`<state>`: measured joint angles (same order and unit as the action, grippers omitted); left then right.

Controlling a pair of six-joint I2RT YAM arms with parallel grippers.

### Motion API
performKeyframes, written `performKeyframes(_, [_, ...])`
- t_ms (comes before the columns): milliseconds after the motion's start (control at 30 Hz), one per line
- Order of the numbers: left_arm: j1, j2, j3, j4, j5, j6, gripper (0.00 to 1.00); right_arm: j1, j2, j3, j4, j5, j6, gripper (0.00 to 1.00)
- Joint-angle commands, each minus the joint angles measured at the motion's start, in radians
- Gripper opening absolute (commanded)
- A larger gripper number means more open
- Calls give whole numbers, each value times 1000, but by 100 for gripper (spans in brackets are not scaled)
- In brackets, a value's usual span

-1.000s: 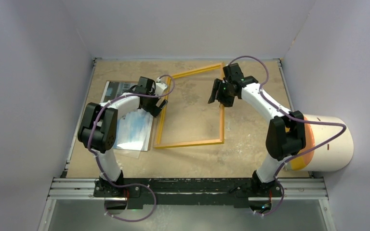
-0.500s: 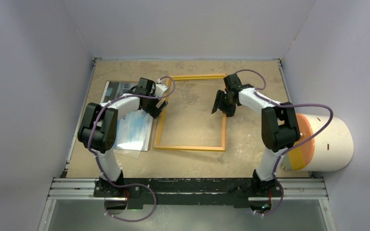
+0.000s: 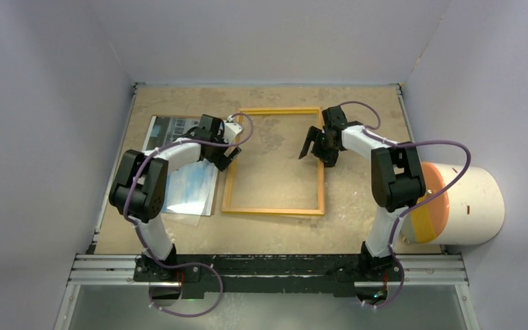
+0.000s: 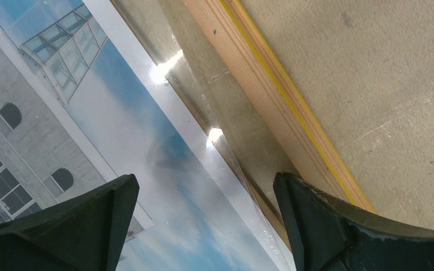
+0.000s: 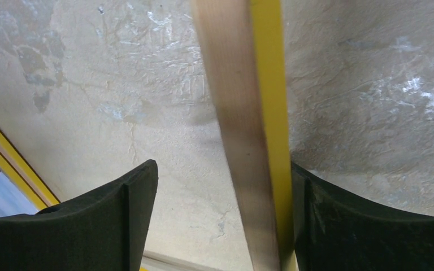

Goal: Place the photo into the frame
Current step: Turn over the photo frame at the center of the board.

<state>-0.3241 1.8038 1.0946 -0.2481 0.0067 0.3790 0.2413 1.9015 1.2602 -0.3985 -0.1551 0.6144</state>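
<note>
The frame (image 3: 275, 210), yellow on its front, lies flat on the table in the middle of the top view. My right gripper (image 3: 317, 148) is open and straddles its right rail (image 5: 243, 113); the right finger (image 5: 373, 226) rests against the yellow side, and the left finger stands well off it. The photo (image 3: 179, 182), a white building under blue sky, lies face up to the left of the frame. My left gripper (image 3: 225, 152) hangs open low over the photo's right edge (image 4: 118, 113), beside the frame's left rail (image 4: 271, 96), with nothing held.
A clear glossy sheet (image 4: 226, 113) lies over the photo and juts past its edge towards the frame. A white cylinder with an orange end (image 3: 457, 206) lies at the table's right edge. Grey walls close in the left, back and right sides.
The frame's right side, held up a second ago, has come down flat on the table. The right gripper lowered with it and opened off the rail. The left gripper barely shifted.
</note>
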Motion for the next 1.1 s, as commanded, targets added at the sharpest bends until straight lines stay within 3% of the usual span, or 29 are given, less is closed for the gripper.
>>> performKeyframes(0, [-27,-6,-36,-8,-34,36,100,6,33,-13,-45,101,-14,84])
performKeyframes(300, [-52,-4,-26,-13,-50,32,100,4,18,11,-130,284,-14,97])
performKeyframes(700, [-102,-12,-7,-33,-37,15,100,5,-93,24,-150,411,17,96])
performKeyframes(933, [-96,-14,107,-117,-11,-5,100,56,-178,75,-112,335,12,95])
performKeyframes(1067, [-1,-24,233,-212,56,-7,100,179,-174,153,-74,289,25,95])
